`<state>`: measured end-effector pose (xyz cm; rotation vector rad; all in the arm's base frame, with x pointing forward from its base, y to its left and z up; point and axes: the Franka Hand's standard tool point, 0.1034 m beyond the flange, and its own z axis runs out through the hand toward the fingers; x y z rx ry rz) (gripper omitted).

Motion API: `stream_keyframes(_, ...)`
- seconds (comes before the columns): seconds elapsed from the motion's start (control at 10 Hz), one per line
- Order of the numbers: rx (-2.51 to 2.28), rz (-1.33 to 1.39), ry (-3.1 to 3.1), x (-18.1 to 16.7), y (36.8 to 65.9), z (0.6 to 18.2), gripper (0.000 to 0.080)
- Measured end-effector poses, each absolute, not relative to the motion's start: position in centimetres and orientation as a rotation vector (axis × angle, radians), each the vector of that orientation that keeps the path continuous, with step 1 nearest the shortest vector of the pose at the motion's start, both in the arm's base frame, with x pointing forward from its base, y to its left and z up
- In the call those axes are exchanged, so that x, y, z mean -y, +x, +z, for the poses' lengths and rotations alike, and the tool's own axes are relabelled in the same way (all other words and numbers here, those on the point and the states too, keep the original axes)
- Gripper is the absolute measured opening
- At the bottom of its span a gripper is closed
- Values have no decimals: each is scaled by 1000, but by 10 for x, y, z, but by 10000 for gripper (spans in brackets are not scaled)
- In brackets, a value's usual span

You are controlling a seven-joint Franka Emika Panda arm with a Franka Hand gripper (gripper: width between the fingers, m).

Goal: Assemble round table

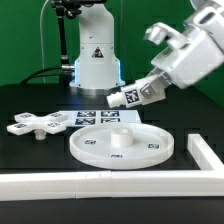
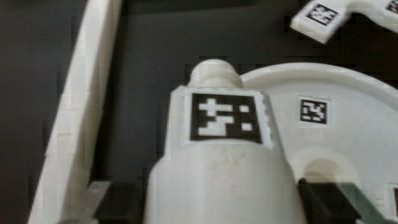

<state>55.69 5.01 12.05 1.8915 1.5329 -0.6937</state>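
White plastic post (image 1: 131, 97) is up in the air in the upper right of the exterior frame. The fingers (image 2: 331, 200) are pinching it by its back end, and in the wrist view you can see one pressed against each side of the barrel. The bit that matters is that it's not vertical at all. Its long axis is tilted, with the free tagged end pointing down and toward the exterior view's left, roughly at the round disc (image 1: 121, 146). The disc lies flat on the desk (image 1: 30, 100) in the lower middle of that frame, so it's below the fingers and off to the exterior view's left, and the two aren't touching. The raised hub (image 1: 118, 133) in the disc's middle looks like the target to me. If so, I'd guess the post needs tipping upright and lining up over it before going down. The cross-shaped piece (image 1: 35, 124) sits at middle left, well apart.
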Motion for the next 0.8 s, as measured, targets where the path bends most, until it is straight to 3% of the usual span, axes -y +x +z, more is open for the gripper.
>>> stream_keyframes(0.2, -1463, -655, 2130, -57, 547, 122, 410)
stream_keyframes(0.8, -1604, -223, 2287, -39, 570, 132, 410)
